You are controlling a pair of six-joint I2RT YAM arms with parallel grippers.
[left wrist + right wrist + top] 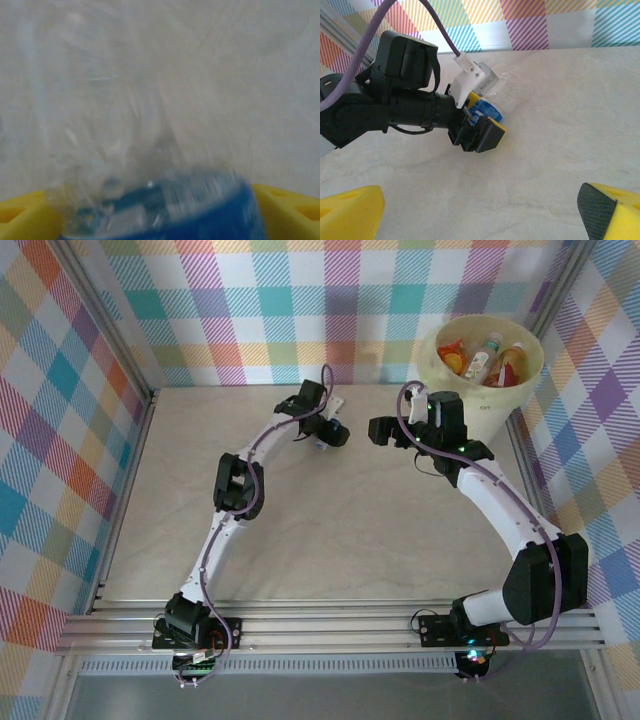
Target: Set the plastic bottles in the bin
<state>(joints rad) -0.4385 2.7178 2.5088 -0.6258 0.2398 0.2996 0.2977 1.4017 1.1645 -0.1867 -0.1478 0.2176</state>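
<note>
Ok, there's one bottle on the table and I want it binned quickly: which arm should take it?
Left. The left gripper has its fingers on either side of the bottle. The right gripper hangs open and empty, apart from it, though nearer the bin.

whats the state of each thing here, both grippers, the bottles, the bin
left gripper: jaws either side of the blue-label bottle, grip unclear
blue-label bottle: lying on the table, not yet in the bin
right gripper: open, empty, above the table
bin: upright at the far right corner
bottles in the bin: several, piled inside
</note>
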